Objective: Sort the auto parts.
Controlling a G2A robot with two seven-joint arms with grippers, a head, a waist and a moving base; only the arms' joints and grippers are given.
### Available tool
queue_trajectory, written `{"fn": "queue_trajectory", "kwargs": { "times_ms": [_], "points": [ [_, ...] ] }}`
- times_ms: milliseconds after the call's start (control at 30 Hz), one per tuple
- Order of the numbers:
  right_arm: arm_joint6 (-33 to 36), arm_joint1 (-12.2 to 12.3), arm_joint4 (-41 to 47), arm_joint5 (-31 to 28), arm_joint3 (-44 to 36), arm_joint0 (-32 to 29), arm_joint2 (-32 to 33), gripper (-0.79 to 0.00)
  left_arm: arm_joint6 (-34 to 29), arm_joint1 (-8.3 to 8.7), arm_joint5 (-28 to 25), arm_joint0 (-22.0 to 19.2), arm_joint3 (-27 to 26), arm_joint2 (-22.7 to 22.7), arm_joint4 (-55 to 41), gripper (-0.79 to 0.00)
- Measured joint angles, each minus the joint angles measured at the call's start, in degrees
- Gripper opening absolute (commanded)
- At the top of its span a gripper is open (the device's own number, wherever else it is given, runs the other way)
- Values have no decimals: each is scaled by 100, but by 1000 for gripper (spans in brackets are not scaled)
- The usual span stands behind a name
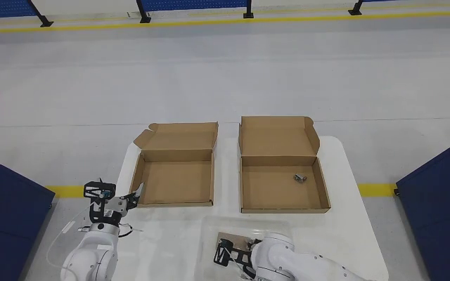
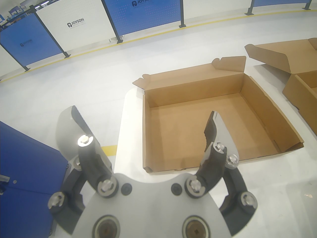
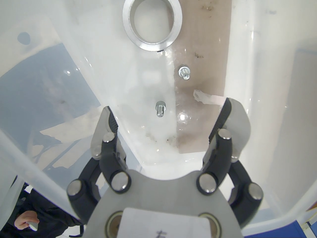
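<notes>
The left gripper (image 2: 142, 112) stood in the foreground, its two fingers spread wide apart. Beyond it, at the centre of the frame, an open cardboard box (image 2: 193, 130) sat on the white table (image 2: 272, 187), its lid flap folded back. A second cardboard box (image 2: 299, 90) was cut off at the frame's edge, apart from the first. Blue and white partition panels (image 2: 138, 3) lined the background behind a yellow floor line (image 2: 213, 20).

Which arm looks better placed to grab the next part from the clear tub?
Likely right. The right gripper hangs open inside the clear tub over a small bolt. The left gripper is open beside the empty cardboard box, away from the tub.
</notes>
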Motion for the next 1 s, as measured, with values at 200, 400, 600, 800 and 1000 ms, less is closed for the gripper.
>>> {"fn": "queue_trajectory", "kwargs": {
  "times_ms": [200, 400, 600, 800, 1000],
  "points": [
    [89, -4, -27, -75, -32, -62, 69, -440, 0, 0, 0, 0, 0, 0, 0, 0],
    [170, -34, 20, -93, 6, -97, 119, -456, 0, 0, 0, 0, 0, 0, 0, 0],
    [219, -76, 73, -174, 67, -92, 138, -545, 0, 0, 0, 0, 0, 0, 0, 0],
    [256, -128, 91, -221, 117, -86, 122, -680, 0, 0, 0, 0, 0, 0, 0, 0],
    [339, -177, 71, -206, 155, -67, 125, -785, 0, 0, 0, 0, 0, 0, 0, 0]
  ]
}}
